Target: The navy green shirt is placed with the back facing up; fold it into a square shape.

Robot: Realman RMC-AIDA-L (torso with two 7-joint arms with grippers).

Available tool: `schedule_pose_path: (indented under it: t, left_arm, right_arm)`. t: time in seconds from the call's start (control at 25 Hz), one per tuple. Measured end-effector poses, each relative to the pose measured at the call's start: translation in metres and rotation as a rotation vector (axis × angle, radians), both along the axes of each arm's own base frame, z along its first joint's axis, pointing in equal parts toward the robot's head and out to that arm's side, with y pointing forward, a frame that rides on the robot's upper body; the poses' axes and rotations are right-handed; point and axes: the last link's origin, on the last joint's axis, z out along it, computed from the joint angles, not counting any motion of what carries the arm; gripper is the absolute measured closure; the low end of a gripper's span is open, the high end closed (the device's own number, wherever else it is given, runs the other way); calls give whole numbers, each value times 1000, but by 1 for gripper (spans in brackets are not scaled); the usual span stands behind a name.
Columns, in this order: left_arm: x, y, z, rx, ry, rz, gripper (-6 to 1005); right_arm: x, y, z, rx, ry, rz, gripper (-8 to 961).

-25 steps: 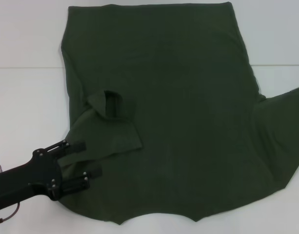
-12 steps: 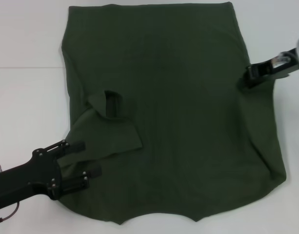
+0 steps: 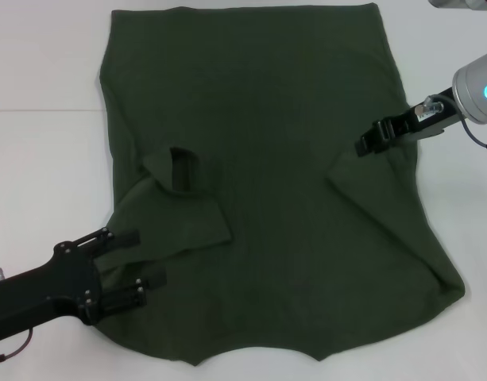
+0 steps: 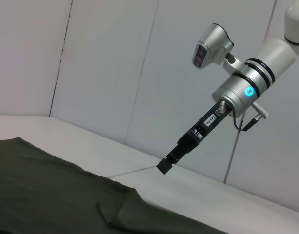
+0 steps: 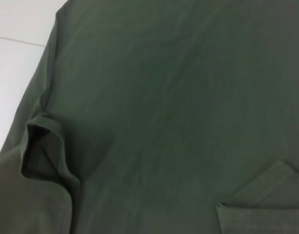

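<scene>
Fabric fills most of the white table (image 3: pixel 36 159): the navy green shirt (image 3: pixel 291 238) lies spread flat, its wavy near edge close to the robot and its straight far edge at the table's far side.

Nearest, at the shirt's near-left corner, sits the left gripper (image 3: pixel 138 266). Its two black fingers (image 3: pixel 125 238) are spread apart and hover over the cloth, holding nothing. Just beyond those fingers, the left sleeve (image 3: pixel 183 198) is folded inward onto the body of the shirt, its open cuff forming a small standing loop. The right wrist view shows that same loop (image 5: pixel 42 151) raised off the cloth.

Farther back, on the right side, the right sleeve (image 3: pixel 370 198) is also turned in over the shirt, its tip drawn into a point towards the middle. The right gripper (image 3: pixel 369 144) is above that point, its black fingers just starting to open, empty and clear of the cloth. From the left wrist view the same gripper (image 4: pixel 165 165) hangs from its silver arm, above a raised fold of the shirt.
</scene>
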Motion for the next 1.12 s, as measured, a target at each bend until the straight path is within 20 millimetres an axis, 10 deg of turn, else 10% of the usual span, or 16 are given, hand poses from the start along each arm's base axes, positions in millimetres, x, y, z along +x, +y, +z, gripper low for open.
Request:
schedule_pose_path:
  t: [0.28, 0.68, 1.12]
  left_arm:
    - [0, 0, 0, 3, 0, 4, 175]
    - [0, 2, 0, -8, -10, 19, 175]
    - [0, 3, 0, -8, -5, 21, 175]
  right_arm:
    - [8, -2, 2, 2, 12, -22, 607]
    - [77, -21, 20, 33, 24, -229, 194]
    - [92, -25, 2, 30, 22, -267, 89]
